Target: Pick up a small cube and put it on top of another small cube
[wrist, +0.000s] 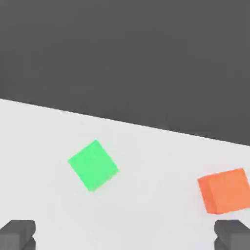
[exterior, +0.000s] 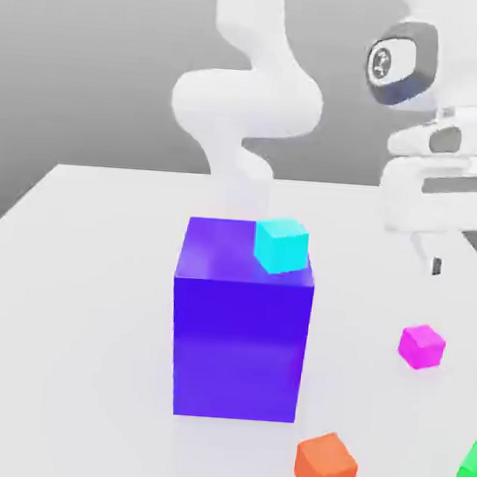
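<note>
Even, diffuse light falls across the white table point(exterior: 93, 222); no single source shows. The big purple-blue block point(exterior: 241, 333) has a darker, faintly glossy top and a brighter front face, with a pink tint near its lower edge on the exterior view's right. Soft reflections lie on the table below the block and beneath the orange cube point(exterior: 325, 465). Shadows are faint throughout. The white arm point(exterior: 247, 103) is nearly blown out against the grey backdrop. Edges look slightly soft; no bending appears at the frame margins.
</note>
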Controlling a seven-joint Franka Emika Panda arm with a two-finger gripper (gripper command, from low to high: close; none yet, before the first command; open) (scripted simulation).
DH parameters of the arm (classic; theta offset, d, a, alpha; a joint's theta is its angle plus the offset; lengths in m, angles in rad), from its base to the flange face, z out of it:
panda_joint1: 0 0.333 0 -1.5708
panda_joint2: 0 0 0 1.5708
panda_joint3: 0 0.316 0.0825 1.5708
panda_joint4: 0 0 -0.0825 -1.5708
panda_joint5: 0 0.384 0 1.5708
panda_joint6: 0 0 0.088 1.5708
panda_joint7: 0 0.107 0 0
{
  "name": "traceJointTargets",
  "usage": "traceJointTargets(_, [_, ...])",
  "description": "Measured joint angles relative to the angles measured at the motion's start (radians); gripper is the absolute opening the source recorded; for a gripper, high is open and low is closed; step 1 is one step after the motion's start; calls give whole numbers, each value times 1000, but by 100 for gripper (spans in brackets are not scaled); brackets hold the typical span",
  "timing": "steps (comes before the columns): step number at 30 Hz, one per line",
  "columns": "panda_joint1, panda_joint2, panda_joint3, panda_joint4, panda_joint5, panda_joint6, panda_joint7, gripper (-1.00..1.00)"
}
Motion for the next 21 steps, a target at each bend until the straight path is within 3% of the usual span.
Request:
traceJointTargets(3, [61,116,66,-62,-56,69,112,0])
traceJointTargets(6, [126,234,70,-110,-153,136,244,0])
traceJointTargets(13, [372,462,-238,-63,-493,288,515,0])
traceJointTargets(14, [407,486,-281,-56,-526,307,540,-100])
traceJointTargets(21, [414,490,-289,-55,-531,311,545,-100])
